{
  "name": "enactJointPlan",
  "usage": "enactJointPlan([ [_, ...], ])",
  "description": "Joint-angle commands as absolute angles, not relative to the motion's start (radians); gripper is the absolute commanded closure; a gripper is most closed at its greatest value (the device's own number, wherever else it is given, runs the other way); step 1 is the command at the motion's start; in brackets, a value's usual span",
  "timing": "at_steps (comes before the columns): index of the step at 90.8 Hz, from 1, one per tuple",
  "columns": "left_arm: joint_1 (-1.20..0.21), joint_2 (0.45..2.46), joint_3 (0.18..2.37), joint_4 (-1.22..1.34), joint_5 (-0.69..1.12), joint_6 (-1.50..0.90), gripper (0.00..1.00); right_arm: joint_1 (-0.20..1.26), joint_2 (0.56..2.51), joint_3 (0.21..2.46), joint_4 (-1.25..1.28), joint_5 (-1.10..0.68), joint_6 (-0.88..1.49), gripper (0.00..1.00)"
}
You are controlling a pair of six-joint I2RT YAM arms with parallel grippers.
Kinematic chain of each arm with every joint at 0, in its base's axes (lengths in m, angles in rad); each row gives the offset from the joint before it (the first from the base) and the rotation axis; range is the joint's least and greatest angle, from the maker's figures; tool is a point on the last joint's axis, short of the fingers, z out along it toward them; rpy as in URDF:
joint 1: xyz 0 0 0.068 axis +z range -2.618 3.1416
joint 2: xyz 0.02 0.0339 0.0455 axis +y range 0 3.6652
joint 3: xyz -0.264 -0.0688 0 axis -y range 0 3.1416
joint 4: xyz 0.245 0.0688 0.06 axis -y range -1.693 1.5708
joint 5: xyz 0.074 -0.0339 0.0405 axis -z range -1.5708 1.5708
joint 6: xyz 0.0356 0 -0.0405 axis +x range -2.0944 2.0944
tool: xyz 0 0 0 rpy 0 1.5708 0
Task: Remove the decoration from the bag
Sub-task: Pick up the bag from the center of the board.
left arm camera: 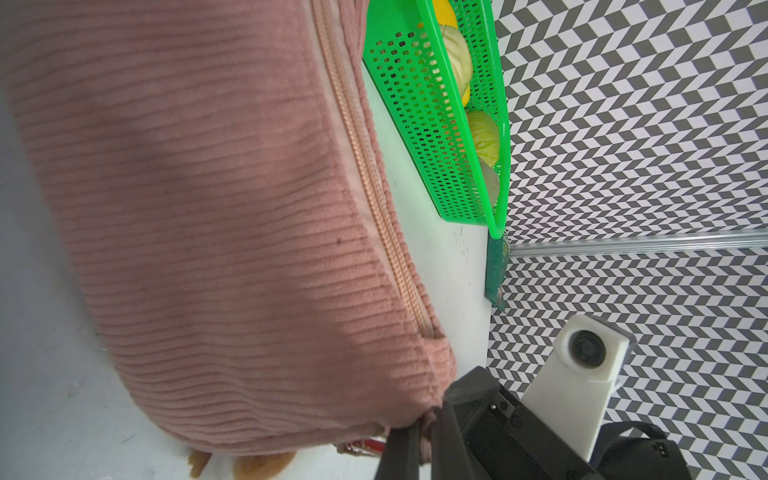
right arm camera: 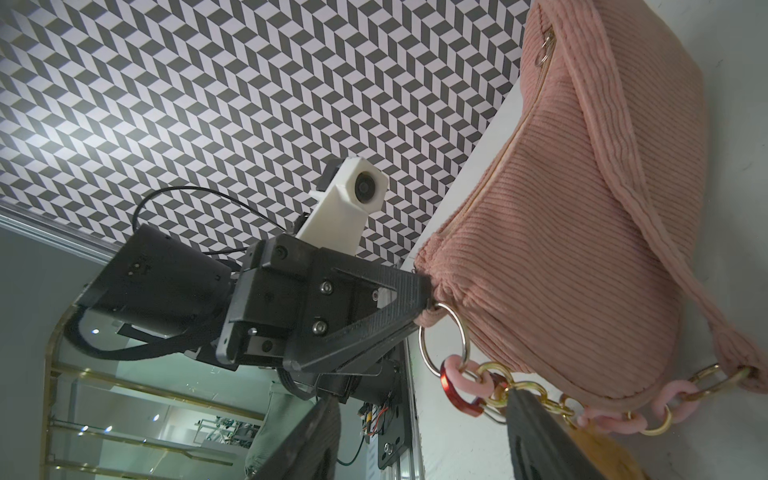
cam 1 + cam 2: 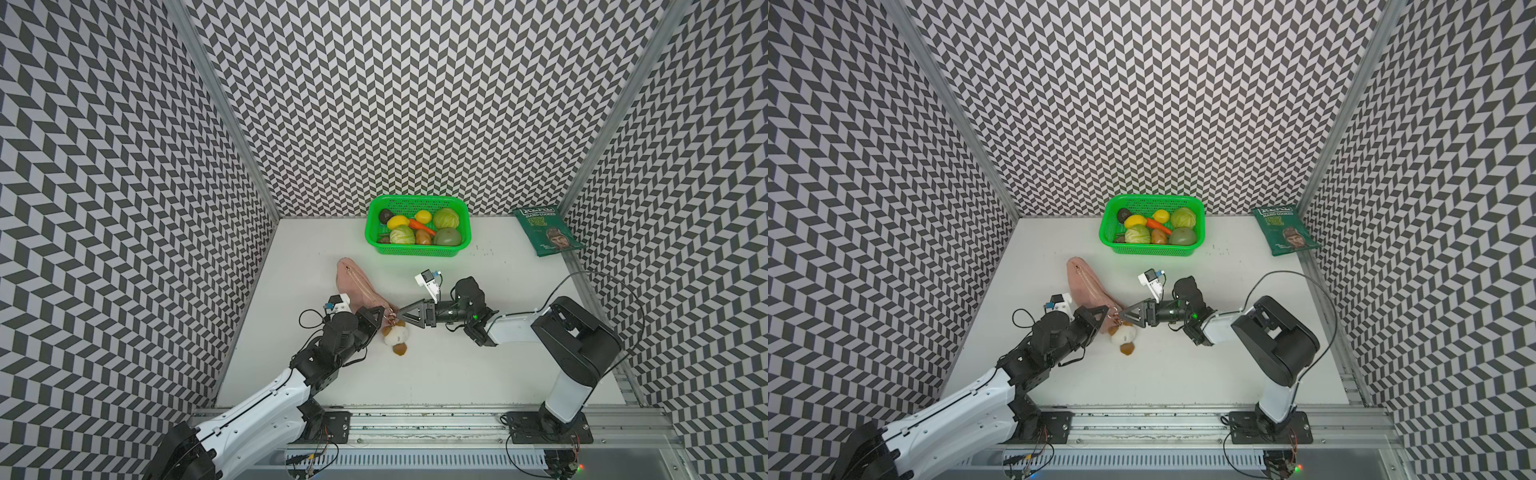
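While left gripper (image 2: pixel 424 299) pinches bag (image 3: pixel 357 282) corner, right gripper (image 3: pixel 400 318) gapes wide beside clasp (image 3: pixel 392 321), grasping nothing; decoration (image 3: pixel 395 335) lies on table (image 3: pixel 457 365), touching bag's near end.

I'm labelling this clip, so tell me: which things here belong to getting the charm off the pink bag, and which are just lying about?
In the job: bag, decoration, left gripper shut on the bag's corner, right gripper open beside the decoration.
Lying about: green basket, toy vegetables inside it, crisp packet.
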State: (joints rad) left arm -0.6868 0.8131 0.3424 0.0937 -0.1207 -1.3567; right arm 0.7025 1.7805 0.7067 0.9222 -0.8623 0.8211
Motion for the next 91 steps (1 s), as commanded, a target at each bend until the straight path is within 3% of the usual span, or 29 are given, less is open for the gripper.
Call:
enactJointPlan([
  [1, -0.684, 0.793, 0.344, 0.147, -0.130, -1.356, 1.00, 0.717, 1.807, 0.742, 1.001, -0.871, 0.839, 0.35],
  [47, -0.684, 0.792, 0.346, 0.146, -0.130, -1.355, 1.00, 0.730, 1.878, 0.799, 1.020, -0.872, 0.868, 0.44],
  [59, -0.684, 0.790, 0.346, 0.144, -0.133, -1.354, 1.00, 0.730, 1.893, 0.804, 1.038, -0.880, 0.879, 0.53],
  [91, -0.684, 0.794, 0.356, 0.138, -0.138, -1.340, 1.00, 0.730, 1.898, 0.802, 1.043, -0.888, 0.882, 0.94],
])
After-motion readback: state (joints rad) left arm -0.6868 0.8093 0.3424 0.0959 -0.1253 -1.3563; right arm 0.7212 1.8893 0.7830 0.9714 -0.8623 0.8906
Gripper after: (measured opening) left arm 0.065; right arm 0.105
